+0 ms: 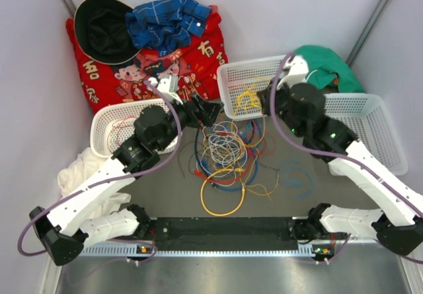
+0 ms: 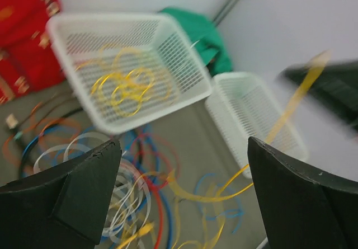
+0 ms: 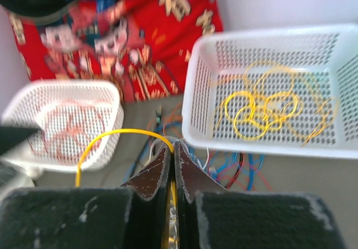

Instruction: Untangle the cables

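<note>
Top external view is showing the grey table (image 1: 284, 201) carrying a red printed cloth (image 1: 198, 63) at its far left corner; a white perforated plastic basket (image 1: 246, 65) is sitting at the far edge; the tangled multicoloured cables (image 1: 228, 152) are lying heaped at the table's middle; the left gripper (image 2: 184, 148) is hovering above them, fingers spread wide; the right gripper (image 3: 172, 148) is pinching a yellow cable (image 3: 120, 132), fingers pressed together on it.

Cables (image 1: 225, 152) — yellow, red, blue, white basket (image 1: 228, 82), blue plaid shirt (image 1: 165, 20)
</note>
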Robot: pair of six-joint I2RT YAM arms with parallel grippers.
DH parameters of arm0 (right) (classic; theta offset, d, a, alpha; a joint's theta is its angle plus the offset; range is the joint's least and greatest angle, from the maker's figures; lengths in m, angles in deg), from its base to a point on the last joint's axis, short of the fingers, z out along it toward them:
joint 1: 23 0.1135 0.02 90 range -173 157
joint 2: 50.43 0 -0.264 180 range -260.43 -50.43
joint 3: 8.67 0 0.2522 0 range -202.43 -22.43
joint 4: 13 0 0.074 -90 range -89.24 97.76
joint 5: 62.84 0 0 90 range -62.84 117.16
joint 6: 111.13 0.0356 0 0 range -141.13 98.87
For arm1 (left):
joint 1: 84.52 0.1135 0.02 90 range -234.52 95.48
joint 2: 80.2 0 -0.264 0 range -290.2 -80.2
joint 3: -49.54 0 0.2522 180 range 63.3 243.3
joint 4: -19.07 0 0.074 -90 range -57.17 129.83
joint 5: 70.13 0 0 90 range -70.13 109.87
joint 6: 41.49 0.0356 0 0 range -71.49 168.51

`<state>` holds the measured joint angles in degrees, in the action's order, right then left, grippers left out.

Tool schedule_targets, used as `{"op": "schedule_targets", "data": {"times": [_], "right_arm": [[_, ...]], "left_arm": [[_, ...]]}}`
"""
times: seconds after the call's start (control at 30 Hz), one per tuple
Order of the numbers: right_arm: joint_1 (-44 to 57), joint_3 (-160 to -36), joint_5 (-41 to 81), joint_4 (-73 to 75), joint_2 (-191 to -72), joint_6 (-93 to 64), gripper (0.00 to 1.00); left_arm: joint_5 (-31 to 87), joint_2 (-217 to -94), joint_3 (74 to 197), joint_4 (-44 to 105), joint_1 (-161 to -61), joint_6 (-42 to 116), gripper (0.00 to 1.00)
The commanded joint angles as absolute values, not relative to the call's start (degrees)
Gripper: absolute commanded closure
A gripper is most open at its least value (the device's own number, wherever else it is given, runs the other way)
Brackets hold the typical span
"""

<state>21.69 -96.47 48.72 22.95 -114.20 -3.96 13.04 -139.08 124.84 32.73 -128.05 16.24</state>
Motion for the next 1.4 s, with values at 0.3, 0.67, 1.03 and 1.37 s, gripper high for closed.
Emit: {"op": "schedule_targets", "data": {"times": [0.3, 0.67, 1.03, 1.37], "right_arm": [[8.1, -119.5, 47.5, 29.4, -131.8, -1.8, 1.00], [-1.3, -128.0, 45.2, 28.2, -145.4, -1.2, 1.00], [-4.9, -130.0, 43.1, 26.9, -155.6, -0.4, 1.00], [-0.7, -118.1, 44.8, 24.4, -147.0, 0.6, 0.08]], "left_arm": [[-3.1, -127.3, 112.2, 52.1, -128.0, 7.1, 0.01], [-3.5, -120.4, 105.1, 54.4, -128.0, 2.9, 0.01], [-2.2, -122.3, 101.4, 51.6, -128.0, 1.8, 0.01], [-2.3, -123.5, 101.9, 50.9, -128.0, 2.9, 0.01]]}}
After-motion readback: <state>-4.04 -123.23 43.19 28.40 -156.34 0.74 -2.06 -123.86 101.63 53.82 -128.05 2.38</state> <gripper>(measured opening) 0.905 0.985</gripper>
